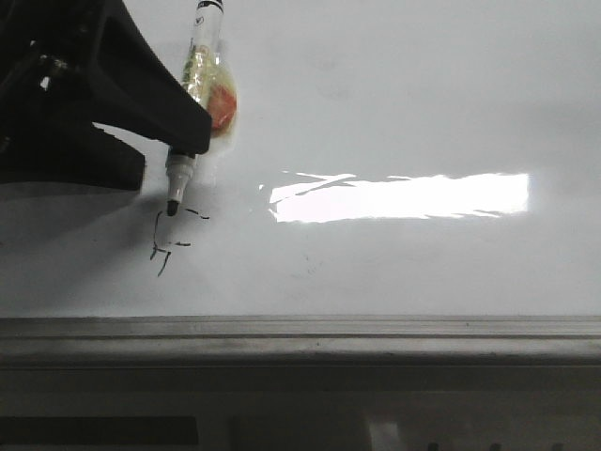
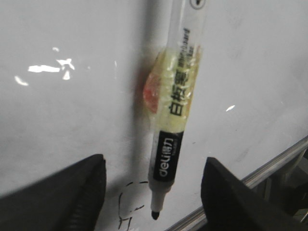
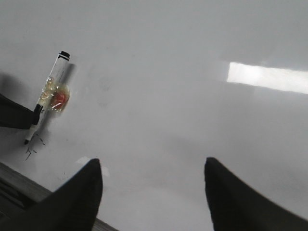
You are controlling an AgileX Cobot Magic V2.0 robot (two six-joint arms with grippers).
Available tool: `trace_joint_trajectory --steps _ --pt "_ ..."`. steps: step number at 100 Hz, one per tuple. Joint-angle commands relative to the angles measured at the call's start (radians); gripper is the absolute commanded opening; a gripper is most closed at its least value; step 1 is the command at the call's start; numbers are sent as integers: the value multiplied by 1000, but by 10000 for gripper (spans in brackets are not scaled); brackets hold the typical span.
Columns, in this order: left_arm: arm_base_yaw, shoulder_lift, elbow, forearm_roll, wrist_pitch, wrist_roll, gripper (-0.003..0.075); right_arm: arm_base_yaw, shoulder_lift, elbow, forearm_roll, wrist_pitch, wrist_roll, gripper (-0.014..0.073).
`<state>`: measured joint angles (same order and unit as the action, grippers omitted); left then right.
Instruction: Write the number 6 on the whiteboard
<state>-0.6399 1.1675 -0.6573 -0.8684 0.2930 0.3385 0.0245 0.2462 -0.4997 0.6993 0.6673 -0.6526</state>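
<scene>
Whiteboard fills the front view, glossy and white, with a bright rectangular glare right of centre and a grey metal tray edge along its near side. At the left, the left gripper is open around a marker lying flat, its black nib on or just above the board. In the left wrist view the two dark fingers stand wide apart on either side of the marker barrel, which is wrapped in yellowish tape with an orange patch. Below the nib lie broken black strokes, short dashes and a faint curve, no finished 6. The right gripper hovers over bare board, jaws spread, holding nothing.
</scene>
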Motion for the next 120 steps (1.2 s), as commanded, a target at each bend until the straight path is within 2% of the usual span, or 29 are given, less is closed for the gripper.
trace_joint_trajectory --steps 1,9,23,39,52,65,72,83,90,97,120 --pt "0 34 -21 -8 -76 -6 360 3 22 -35 23 -65 -11 418" --pt "0 59 -21 -8 -62 -6 246 3 22 -35 23 -65 -11 418" --pt "0 68 -21 -8 -53 -6 -21 3 22 -35 23 -65 -11 418" --pt "0 24 -23 -8 -32 50 -20 21 22 -35 23 -39 -11 418" --pt "0 -46 -23 -8 102 308 -20 54 40 -49 27 48 -31 418" --pt "0 -124 -15 -45 211 544 -20 97 84 -62 117 96 -165 418" --pt "0 -161 -12 -126 232 705 -20 117 116 -67 187 98 -240 418" --pt "0 -196 3 -377 304 1012 -20 151 169 -67 312 126 -405 419" --pt "0 -198 14 -505 374 1138 -20 181 203 -67 384 134 -494 419" --pt "0 -189 24 -558 434 1195 -20 218 240 -67 447 134 -566 419" --pt "0 -136 26 -556 586 1208 -20 335 369 -67 590 128 -759 419"
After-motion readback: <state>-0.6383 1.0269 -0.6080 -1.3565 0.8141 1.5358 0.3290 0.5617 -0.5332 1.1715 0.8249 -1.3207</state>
